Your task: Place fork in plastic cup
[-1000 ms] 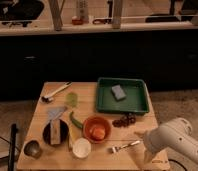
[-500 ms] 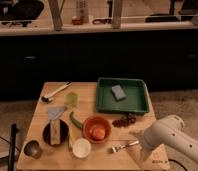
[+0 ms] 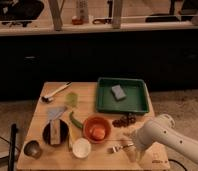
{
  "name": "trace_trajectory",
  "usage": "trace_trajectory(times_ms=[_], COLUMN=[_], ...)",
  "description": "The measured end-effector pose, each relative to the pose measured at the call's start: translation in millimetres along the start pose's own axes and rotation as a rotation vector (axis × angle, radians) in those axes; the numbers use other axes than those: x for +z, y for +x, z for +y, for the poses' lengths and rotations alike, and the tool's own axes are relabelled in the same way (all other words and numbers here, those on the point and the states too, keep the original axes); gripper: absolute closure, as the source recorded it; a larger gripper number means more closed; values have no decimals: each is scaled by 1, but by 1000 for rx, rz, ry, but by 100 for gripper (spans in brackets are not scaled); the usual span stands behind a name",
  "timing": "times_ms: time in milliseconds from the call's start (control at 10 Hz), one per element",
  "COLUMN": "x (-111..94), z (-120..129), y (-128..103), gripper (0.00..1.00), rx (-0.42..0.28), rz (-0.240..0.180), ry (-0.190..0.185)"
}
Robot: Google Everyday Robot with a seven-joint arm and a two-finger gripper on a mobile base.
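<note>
Camera view has the pincer (image 3: pixel 132 150) at lower right, right by the handle end of the fork (image 3: pixel 117 148), which is lying on the tabletop (image 3: pixel 99 159). Looks like the grab step. Next would be a lift over to the white cup (image 3: pixel 82 148) at lower centre, I'd guess. The pincer's spread, not pinching.

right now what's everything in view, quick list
table: 1, light wood, centre
tray: 1, green, back right
sponge: 1, grey, in tray
long utensil: 1, white-handled, back left
green vegetable: 1, green, left of bowl
bowl: 1, orange, front middle
white cup: 1, white, left of fork
fork: 1, silver, front right
metal cup: 1, grey, front left corner
dark plate: 1, black, front left
gripper: 1, white, front right by fork's handle
</note>
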Motion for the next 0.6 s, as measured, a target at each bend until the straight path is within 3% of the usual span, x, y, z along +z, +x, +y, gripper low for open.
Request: trace_trajectory(times_ms=[600], x=[18], z=[-7], y=[-7], gripper=[20], rx=[-18], rz=[-22], ry=[-33])
